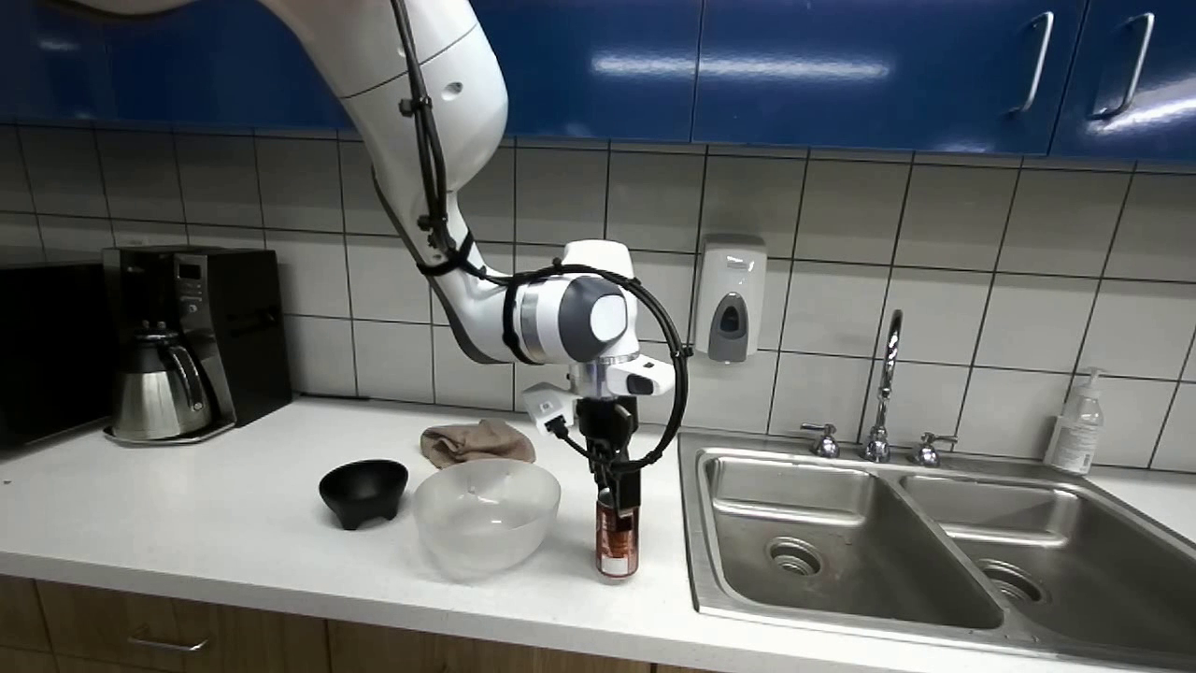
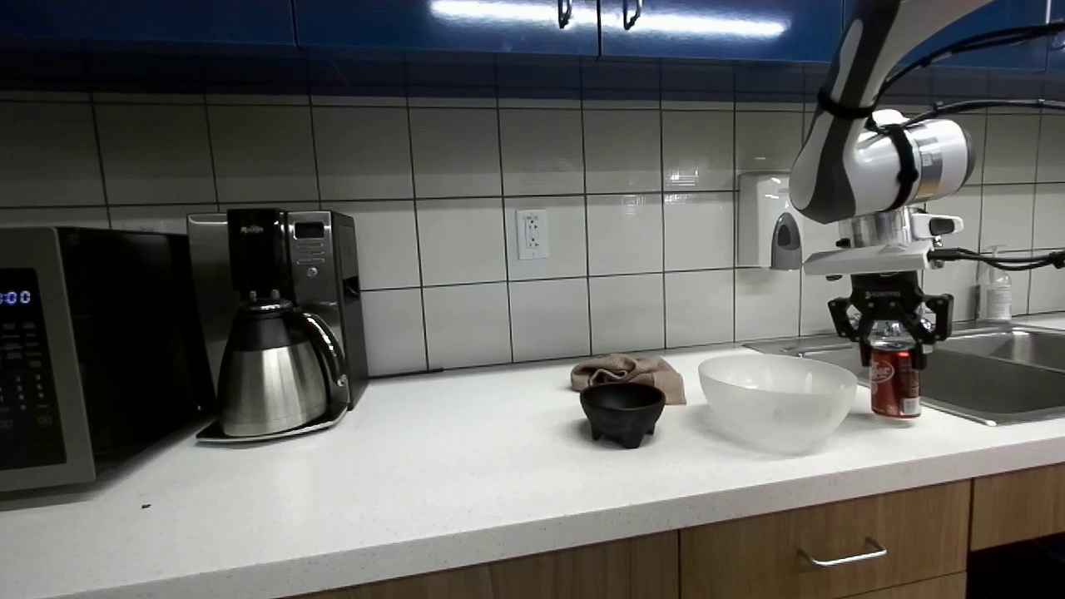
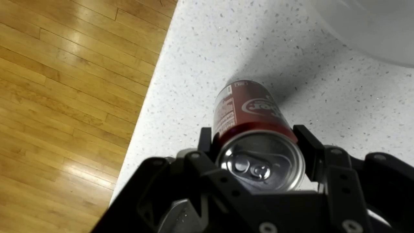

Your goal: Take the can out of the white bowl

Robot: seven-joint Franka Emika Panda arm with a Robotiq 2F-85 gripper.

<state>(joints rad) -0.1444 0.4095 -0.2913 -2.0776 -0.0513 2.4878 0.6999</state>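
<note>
The red can [image 1: 617, 550] with a silvery top stands upright outside the white bowl [image 1: 486, 523], between it and the sink. The can [image 2: 895, 387] and the translucent white bowl [image 2: 774, 408] show in both exterior views. My gripper [image 2: 893, 356] points down with one finger on each side of the can's upper part. In the wrist view both fingers of the gripper [image 3: 254, 136] press against the can [image 3: 249, 106]. The can's base is on or just above the counter; I cannot tell which. The white bowl [image 3: 381, 26] shows partly at the upper right there, and no can is in it.
A small black bowl [image 1: 364, 491] and a brown cloth [image 1: 478, 441] lie beside the white bowl. The steel sink [image 1: 696, 523] is close on the can's other side. The counter's front edge [image 3: 150, 81] runs near the can. A coffee maker [image 2: 279, 333] stands farther off.
</note>
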